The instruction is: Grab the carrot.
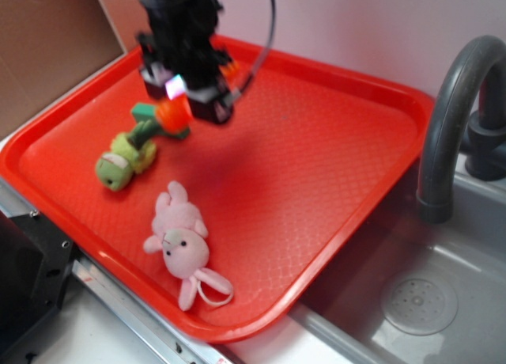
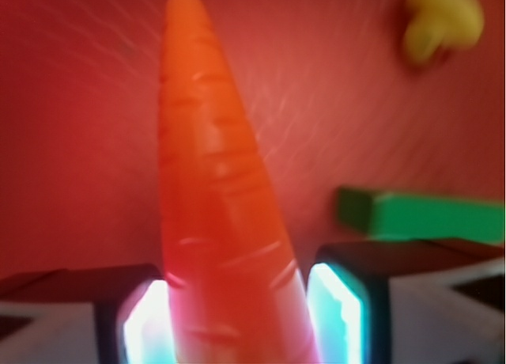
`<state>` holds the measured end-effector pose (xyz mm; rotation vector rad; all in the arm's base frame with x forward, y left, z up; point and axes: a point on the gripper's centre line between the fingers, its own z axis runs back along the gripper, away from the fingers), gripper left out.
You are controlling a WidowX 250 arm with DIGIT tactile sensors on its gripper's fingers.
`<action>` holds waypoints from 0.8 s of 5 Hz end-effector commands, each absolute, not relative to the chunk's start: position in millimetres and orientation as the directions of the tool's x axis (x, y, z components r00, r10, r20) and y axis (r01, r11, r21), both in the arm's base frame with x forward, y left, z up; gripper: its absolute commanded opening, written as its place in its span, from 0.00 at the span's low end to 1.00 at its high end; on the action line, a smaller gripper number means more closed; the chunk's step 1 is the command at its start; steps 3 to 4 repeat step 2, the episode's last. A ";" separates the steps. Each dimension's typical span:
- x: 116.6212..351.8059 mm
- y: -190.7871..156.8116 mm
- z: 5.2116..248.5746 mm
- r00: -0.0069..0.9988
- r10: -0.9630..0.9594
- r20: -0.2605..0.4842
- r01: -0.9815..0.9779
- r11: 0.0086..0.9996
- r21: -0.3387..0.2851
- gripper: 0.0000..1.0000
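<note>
The orange carrot [image 1: 174, 115] sits between the fingers of my gripper [image 1: 190, 103] over the back left of the red tray [image 1: 357, 229]. In the wrist view the carrot [image 2: 213, 182] fills the middle, its tip pointing away from me. My gripper [image 2: 237, 316] is shut on its thick part. The glowing pads [image 2: 336, 309] press against both sides. The stem end is hidden below the frame edge.
A green block [image 1: 145, 111] [image 2: 427, 215] lies just left of the gripper. A yellow-green toy [image 1: 118, 162] [image 2: 443, 20] lies near it on the tray. A pink plush rabbit [image 1: 183, 241] rests at the front. A grey faucet [image 1: 451, 119] and sink [image 1: 419, 301] stand to the right.
</note>
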<state>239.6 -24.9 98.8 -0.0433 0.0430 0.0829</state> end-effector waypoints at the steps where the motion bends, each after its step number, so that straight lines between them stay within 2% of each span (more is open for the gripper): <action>1: 229.2 10.6 171.7 0.997 0.056 0.061 -0.051 0.995 -0.083 0.00; 2: 233.2 5.7 169.7 0.999 0.034 0.034 -0.034 0.999 -0.007 0.00; 4: 233.2 5.7 169.7 0.999 0.034 0.034 -0.034 0.999 -0.007 0.00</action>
